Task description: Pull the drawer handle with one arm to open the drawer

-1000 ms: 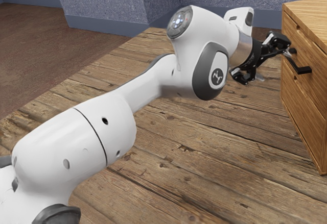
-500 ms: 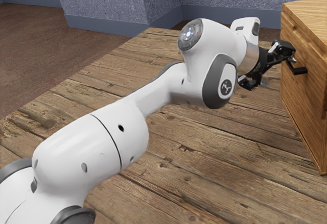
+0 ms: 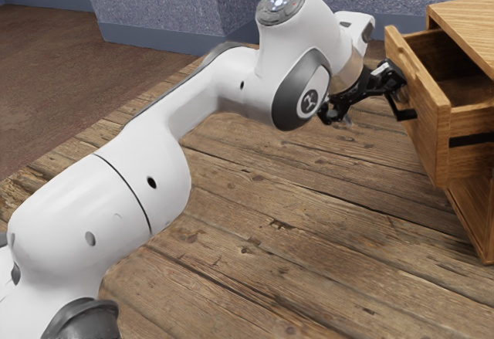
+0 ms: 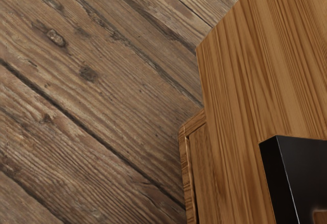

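The wooden cabinet [image 3: 471, 200] stands at the exterior view's right. Its top drawer [image 3: 421, 84] is pulled out toward the arm, and the inside shows as hollow. The black drawer handle [image 3: 402, 109] sticks out of the drawer front. My black gripper [image 3: 388, 82] sits at the handle's upper end, its fingers spread wide, one hooked at it. In the wrist view the drawer front [image 4: 255, 81] lies close under my hand, with the black handle [image 4: 299, 178] at its edge.
A lower drawer sits shut under the open one. The plank table [image 3: 309, 223] stretches wide around the arm. A brown floor and a grey wall lie behind.
The arm has drawn back toward the exterior view's left with one finger hooked at the handle. The top drawer, shut half a second ago, has slid out with it.
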